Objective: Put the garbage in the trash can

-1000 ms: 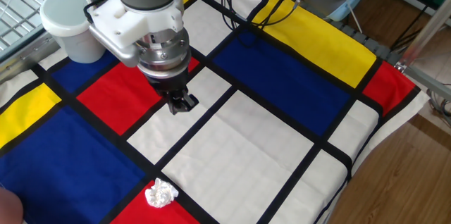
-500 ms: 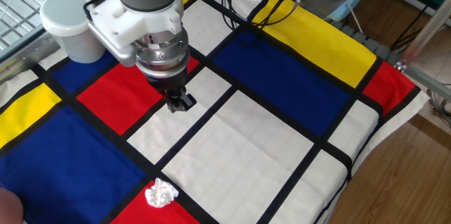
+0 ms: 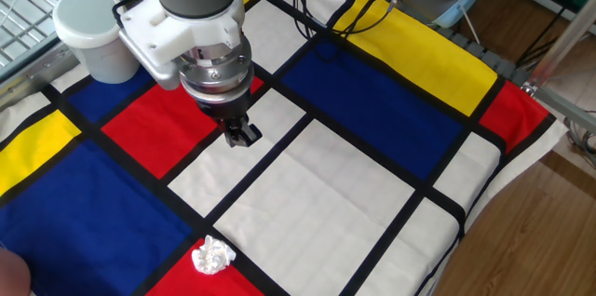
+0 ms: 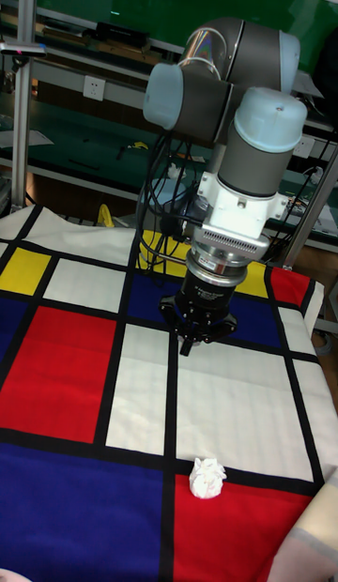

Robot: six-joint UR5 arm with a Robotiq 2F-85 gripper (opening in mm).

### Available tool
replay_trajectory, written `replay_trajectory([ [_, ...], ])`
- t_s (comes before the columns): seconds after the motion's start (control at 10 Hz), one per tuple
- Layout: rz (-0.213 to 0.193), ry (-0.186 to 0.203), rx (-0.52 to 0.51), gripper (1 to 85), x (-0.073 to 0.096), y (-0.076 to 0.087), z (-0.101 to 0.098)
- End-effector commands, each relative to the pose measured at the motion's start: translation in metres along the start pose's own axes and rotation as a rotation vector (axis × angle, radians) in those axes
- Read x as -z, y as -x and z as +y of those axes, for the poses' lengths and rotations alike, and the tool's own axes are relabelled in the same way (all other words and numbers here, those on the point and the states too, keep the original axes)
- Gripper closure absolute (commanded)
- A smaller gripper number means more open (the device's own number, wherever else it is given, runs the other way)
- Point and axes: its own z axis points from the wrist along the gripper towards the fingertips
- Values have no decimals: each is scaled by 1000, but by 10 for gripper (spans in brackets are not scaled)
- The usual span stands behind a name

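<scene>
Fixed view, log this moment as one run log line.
gripper: shut, empty, above cloth | paper wad: on cloth near front edge, untouched | cup: upright, far left corner | step: pickup not yet done

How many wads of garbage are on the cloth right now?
1. The garbage lies near the front edge of the cloth, at the border of a red panel, apart from the gripper. Anything beneath the arm would be hidden.
</scene>
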Motion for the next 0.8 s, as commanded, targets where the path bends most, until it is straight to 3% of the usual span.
replay_trajectory([
  [0.0, 27, -4, -16, 783, 0, -7, -3],
  [0.2, 30, 4, -18, 793, 2, -8, -1],
  [0.4, -6, 22, -17, 787, 2, 1, 4],
  [0.6, -53, 48, -10, 773, 3, 14, 11],
  [0.7, -108, 55, -23, 760, 4, 28, 12],
])
